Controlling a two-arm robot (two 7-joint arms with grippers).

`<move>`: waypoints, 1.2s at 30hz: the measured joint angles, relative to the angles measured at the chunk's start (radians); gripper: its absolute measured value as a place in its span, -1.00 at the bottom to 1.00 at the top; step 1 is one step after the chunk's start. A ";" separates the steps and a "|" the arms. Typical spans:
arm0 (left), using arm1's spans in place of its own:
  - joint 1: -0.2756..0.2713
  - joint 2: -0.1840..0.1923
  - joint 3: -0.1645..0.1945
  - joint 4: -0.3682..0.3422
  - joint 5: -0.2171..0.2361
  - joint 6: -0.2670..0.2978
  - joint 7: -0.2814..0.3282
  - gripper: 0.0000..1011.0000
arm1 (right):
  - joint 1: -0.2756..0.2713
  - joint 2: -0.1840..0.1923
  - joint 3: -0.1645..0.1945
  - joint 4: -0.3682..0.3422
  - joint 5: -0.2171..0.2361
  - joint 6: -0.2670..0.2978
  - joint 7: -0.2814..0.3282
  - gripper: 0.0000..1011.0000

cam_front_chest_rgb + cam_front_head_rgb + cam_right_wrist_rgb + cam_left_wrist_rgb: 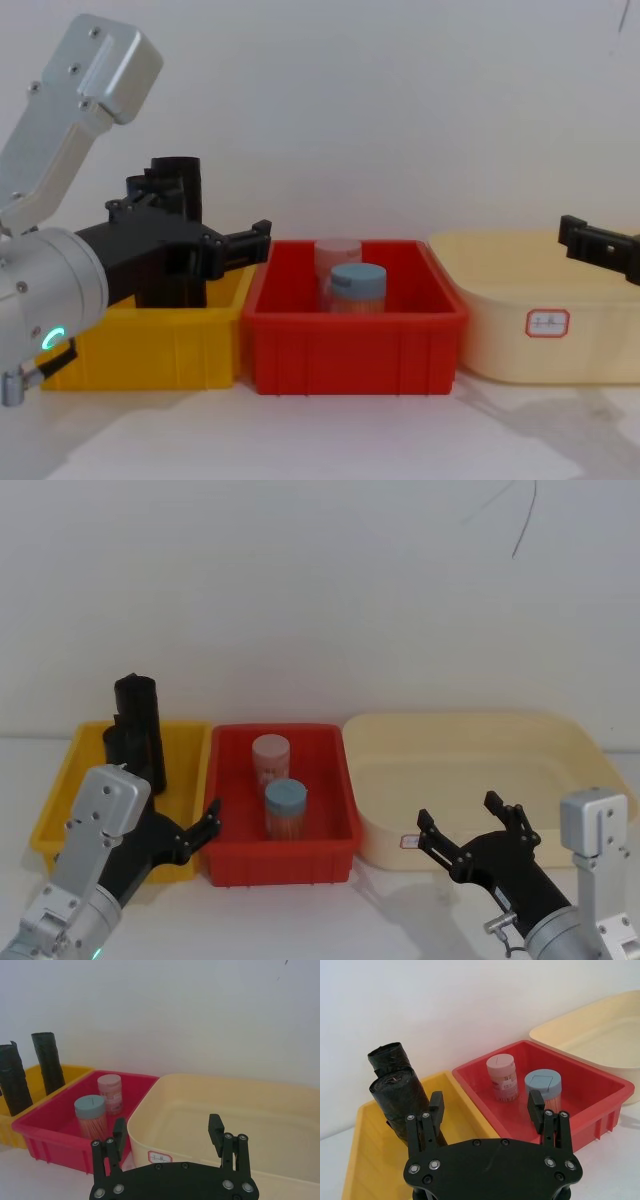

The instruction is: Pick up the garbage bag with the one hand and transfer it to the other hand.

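Standing upright in the yellow bin (58,815), at the left of the row, we find two black garbage bag rolls. The left wrist view separates them: the nearer roll (396,1091) leans in front of the farther roll (386,1056), and their crumpled top ends are visible. The chest view merges both into one dark mass behind the arm. No mark is legible on either roll, so we cannot tell them apart.

The left gripper (485,1102) hangs over the front of the yellow bin, fingers spread wide with nothing between them. One finger overlaps the nearer roll in the wrist view; we cannot confirm contact. The chest view adds a green ring (52,338) glowing on the left arm's silver joint.

The right gripper (460,815) hovers before the cream tub (575,742), fingers likewise spread and empty. The chest view shows a label (547,321) on the tub's front wall.

Between these sits the red bin (342,770), holding a pink-lidded jar (271,752) and a blue-lidded jar (285,802).
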 joint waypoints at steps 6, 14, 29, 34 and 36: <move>0.000 0.000 0.000 0.000 0.000 0.000 0.000 0.98 | 0.000 0.000 0.000 0.000 0.000 0.000 0.000 0.98; 0.000 0.000 0.000 0.000 0.000 0.000 0.000 0.98 | 0.000 0.000 0.000 0.000 0.000 0.000 0.000 0.98; 0.000 0.009 0.000 0.013 0.013 -0.025 -0.013 0.98 | 0.000 0.000 0.000 0.000 0.000 0.000 0.000 0.98; 0.003 0.022 0.000 0.029 0.020 -0.054 -0.028 0.98 | 0.000 0.000 0.000 0.000 0.000 0.000 0.000 0.98; 0.005 0.027 -0.003 0.036 0.020 -0.065 -0.034 0.98 | 0.000 0.000 0.000 0.000 0.000 0.000 0.000 0.98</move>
